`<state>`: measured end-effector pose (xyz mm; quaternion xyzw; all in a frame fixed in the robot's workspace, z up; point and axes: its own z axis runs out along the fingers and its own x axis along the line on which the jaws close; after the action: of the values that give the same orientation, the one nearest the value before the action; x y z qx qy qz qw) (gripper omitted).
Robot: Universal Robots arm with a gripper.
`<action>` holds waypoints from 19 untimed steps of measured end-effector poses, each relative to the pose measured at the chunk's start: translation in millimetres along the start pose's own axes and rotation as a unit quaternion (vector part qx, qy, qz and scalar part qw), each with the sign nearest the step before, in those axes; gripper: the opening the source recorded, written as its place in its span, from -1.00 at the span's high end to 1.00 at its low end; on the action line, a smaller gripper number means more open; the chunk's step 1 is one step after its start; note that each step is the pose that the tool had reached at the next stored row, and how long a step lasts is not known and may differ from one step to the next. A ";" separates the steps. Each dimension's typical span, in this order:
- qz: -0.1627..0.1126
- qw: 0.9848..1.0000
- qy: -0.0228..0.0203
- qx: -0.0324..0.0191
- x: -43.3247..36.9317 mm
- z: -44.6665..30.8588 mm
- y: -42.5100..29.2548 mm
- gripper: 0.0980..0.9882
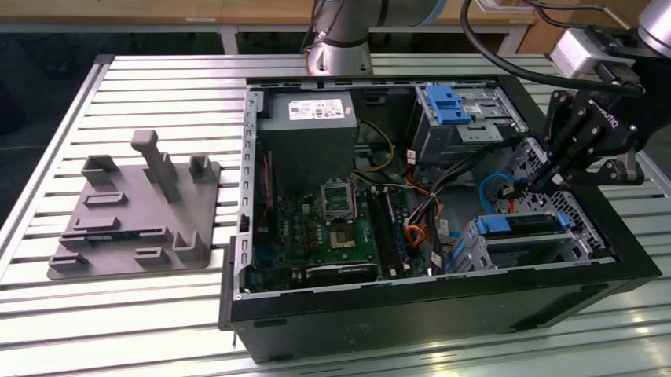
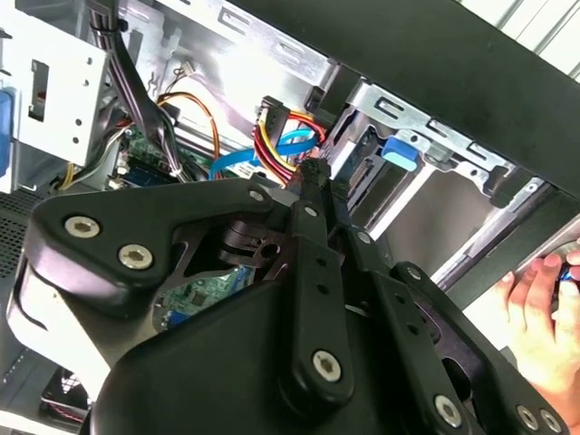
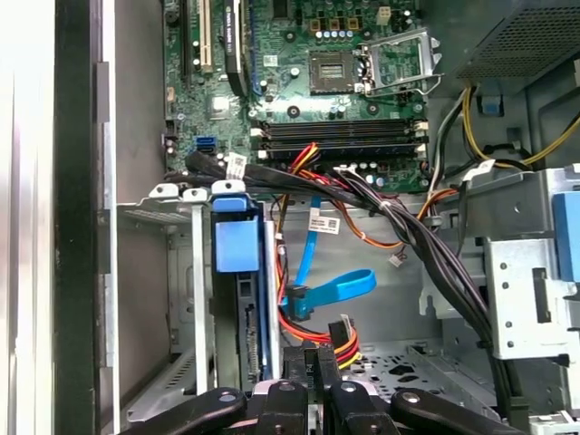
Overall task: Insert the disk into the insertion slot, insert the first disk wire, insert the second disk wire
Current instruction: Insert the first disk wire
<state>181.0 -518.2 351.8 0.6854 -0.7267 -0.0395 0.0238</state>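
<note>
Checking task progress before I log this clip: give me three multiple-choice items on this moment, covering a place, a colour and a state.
1. Where is the gripper?
A. over the grey fixture plate
B. reaching into the computer case, beside the insertion slot
C. above the power supply

2. What colour is the plastic carrier framing the disk?
A. red
B. blue
C. green

3. What state is the disk in?
A. lying on the table
B. held above the case
C. seated in the insertion slot

Answers:
1 B, the exterior view shows the gripper down in the case next to the drive cage.
2 B, the carrier is bright blue in the first wrist view.
3 C, the first wrist view shows the disk standing inside the cage walls.
</note>
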 end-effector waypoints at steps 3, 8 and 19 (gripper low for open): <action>-0.003 1.000 0.000 0.000 2.6 0.5 -0.2 0.85; -0.009 1.000 0.001 0.000 6.3 1.5 -0.5 0.85; -0.012 1.000 0.000 0.003 10.2 3.3 -0.4 0.85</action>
<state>180.5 -528.3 348.2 0.6938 -0.7189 -0.0371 0.0215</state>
